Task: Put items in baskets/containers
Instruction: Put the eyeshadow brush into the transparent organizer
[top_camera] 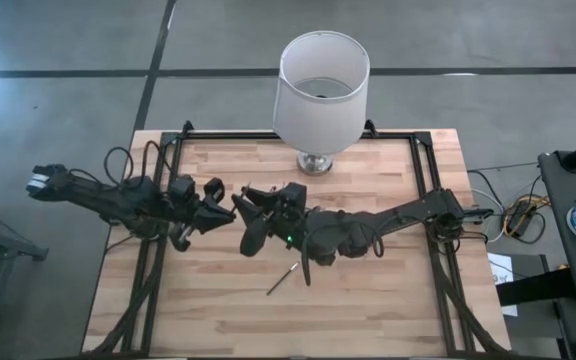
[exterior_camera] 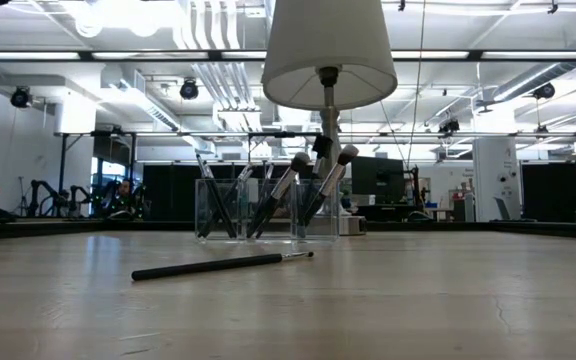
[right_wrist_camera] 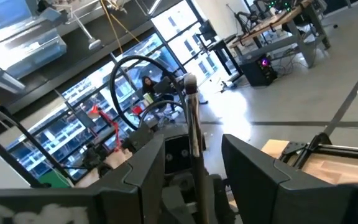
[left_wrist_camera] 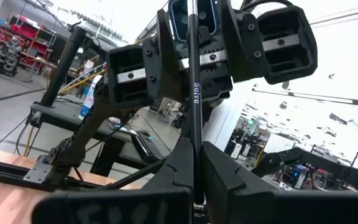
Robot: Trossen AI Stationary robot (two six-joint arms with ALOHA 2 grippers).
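My left gripper [left_wrist_camera: 194, 180] clamps one brush [left_wrist_camera: 194, 93], my right gripper [right_wrist_camera: 194, 165] spread around it; one stick [exterior_camera: 218, 265] lies on the table [exterior_camera: 418, 300], several in the clear holder [exterior_camera: 268, 210]

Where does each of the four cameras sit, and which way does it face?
High: above the table, looking straight down; both arms, left gripper facing right gripper.
Low: at table-top height, looking level at clear holder and lamp; no arm.
Left wrist: on left arm, facing the right gripper; own gripper shut on a brush.
Right wrist: on right arm; own open gripper around that brush.
Shared: high and low show the loose brush.
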